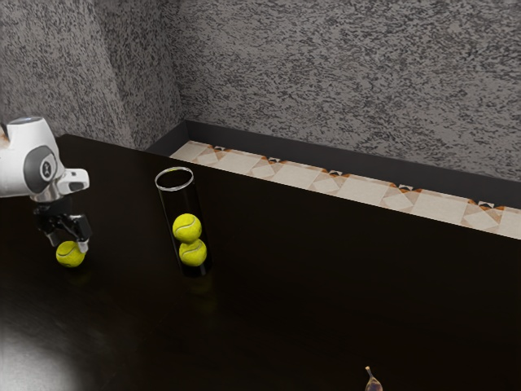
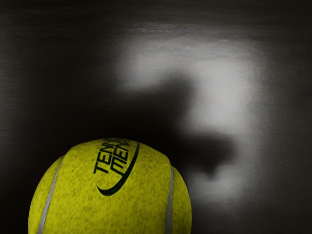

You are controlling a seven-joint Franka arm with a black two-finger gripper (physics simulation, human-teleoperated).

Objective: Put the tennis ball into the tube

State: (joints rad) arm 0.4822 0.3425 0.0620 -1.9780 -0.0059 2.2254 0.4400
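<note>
We see a glossy black table [image 1: 326, 285] bearing an upright clear tube [image 1: 181, 202], a tennis ball [image 1: 70, 255] seemingly resting near it, and a partly visible banana [image 1: 373, 384].

Pale glare [image 2: 226, 87] brightens the dark table [image 1: 326, 285] (dim elsewhere), a shadow [image 2: 209, 150] cutting in.

Room separates gripper [image 1: 69, 243] and tube [image 1: 174, 190]; two balls [image 1: 187, 228] block the tube's bottom.

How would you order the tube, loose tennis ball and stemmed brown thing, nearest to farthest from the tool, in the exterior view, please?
1. Loose tennis ball, just under the tool.
2. Tube, in the exterior view's left half.
3. Stemmed brown thing, at that view's lower edge.
</note>
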